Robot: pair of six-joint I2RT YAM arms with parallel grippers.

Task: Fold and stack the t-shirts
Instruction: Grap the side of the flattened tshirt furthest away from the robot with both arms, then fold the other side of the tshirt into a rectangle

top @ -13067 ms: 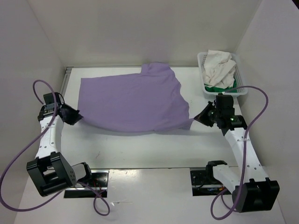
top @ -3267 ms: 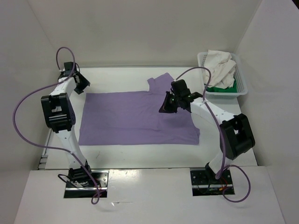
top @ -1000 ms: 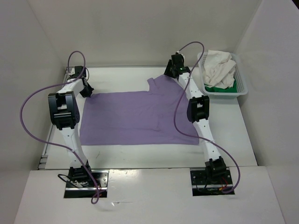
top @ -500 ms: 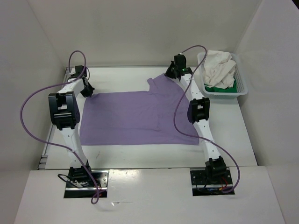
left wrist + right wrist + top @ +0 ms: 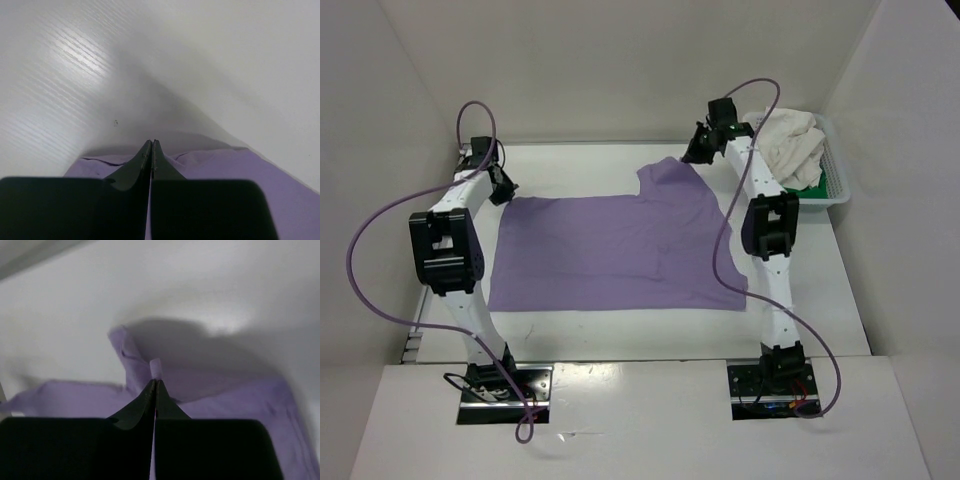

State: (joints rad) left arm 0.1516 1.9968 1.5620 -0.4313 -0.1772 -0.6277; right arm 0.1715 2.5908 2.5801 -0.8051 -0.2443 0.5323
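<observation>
The lavender t-shirt (image 5: pixel 620 245) lies spread flat on the white table. My left gripper (image 5: pixel 504 192) is at its far left corner. In the left wrist view this gripper (image 5: pixel 151 143) is shut, with purple cloth (image 5: pixel 225 165) on both sides and a thin strip of it between the jaws. My right gripper (image 5: pixel 694 154) is at the far right sleeve. It (image 5: pixel 155 382) is shut, and a small tab of lavender cloth (image 5: pixel 155 368) sticks out past the tips. The cream t-shirt (image 5: pixel 790 140) and the green t-shirt (image 5: pixel 817 180) lie in the basket.
A white mesh basket (image 5: pixel 800 201) stands at the far right corner against the side wall. White walls close in the table on the left, back and right. Purple cables loop above both arms.
My right gripper has shut on the far right sleeve and shifted a little to the right, its arm swinging toward the basket. The left arm's elbow has moved left; its gripper stays on the corner.
</observation>
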